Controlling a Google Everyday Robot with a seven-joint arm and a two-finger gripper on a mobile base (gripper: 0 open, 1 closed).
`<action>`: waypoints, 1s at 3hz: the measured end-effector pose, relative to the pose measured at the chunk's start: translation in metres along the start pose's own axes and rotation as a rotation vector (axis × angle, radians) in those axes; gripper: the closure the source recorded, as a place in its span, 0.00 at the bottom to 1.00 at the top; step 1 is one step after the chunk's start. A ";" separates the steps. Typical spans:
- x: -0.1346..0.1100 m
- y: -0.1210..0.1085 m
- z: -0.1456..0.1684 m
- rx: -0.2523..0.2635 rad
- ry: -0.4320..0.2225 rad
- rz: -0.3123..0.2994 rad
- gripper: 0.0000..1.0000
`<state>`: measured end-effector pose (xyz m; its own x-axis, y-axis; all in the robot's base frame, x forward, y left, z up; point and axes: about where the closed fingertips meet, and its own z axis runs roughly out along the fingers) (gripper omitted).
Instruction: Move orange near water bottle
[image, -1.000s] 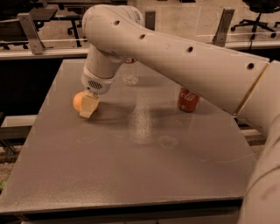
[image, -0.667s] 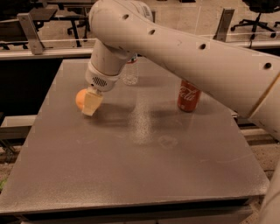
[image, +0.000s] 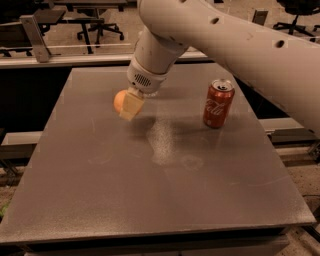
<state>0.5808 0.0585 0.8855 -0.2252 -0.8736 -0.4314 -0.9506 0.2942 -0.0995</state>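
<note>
Status as we read it: grasp done, placement not yet. The grey table (image: 150, 200) takes up most of the view, with a rail (image: 75, 59) and office chairs (image: 97, 27) beyond its far edge. The white arm (image: 240, 45) comes in from the top right and crosses the back of the table. It ends in a wrist (image: 147, 75) over the far left-of-centre area. A red soda can (image: 218, 103) stands upright to the right of that, well apart from the wrist. The gripper (image: 126, 105) hangs just under the wrist. One tan finger (image: 131, 106) lies across the near-right face of the orange (image: 118, 99), and we take the other finger to be behind the fruit. So we call the gripper clamped on the orange. The fruit looks just clear of the table surface, though we can't be sure of the gap. We can't pick out the water bottle in this view. If it is on the table, our guess is that the wrist hides it. That means we can't rate how near the orange is to it right now. Left to do, in our judgement: bring the orange beside the bottle, set it down, release, and back the arm off without knocking either one.
</note>
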 end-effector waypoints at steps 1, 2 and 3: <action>0.021 -0.027 -0.010 0.038 0.004 0.054 1.00; 0.056 -0.073 -0.011 0.095 0.003 0.107 1.00; 0.057 -0.079 -0.002 0.094 0.002 0.100 1.00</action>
<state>0.6429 -0.0156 0.8705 -0.3180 -0.8389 -0.4417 -0.8992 0.4146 -0.1399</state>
